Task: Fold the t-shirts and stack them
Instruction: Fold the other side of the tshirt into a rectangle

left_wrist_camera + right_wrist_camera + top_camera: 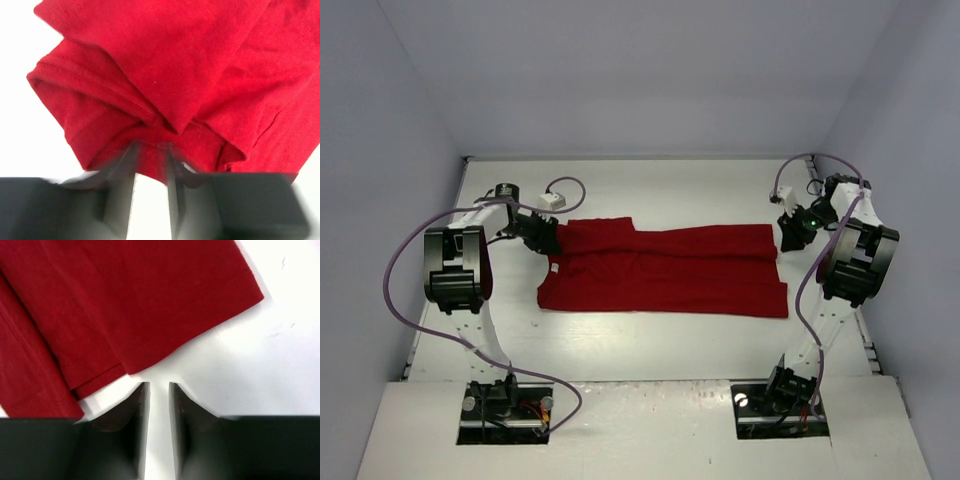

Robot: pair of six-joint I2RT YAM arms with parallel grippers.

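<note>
**Top external view: t-shirt lying across the table, both claws parted**

I see the dark red t-shirt (pixel 665 270) as a long folded band mid-table (pixel 650 345), running side to side between the arms. My left gripper (pixel 542 235) sits at its left end, jaws slightly apart, with bunched cloth at the tips. My right gripper (pixel 790 232) stands just off the right edge, jaws apart over bare table, holding nothing.

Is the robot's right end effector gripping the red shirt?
No, the right end effector has only bare table between its fingers; the t-shirt lies just beyond them.
</note>
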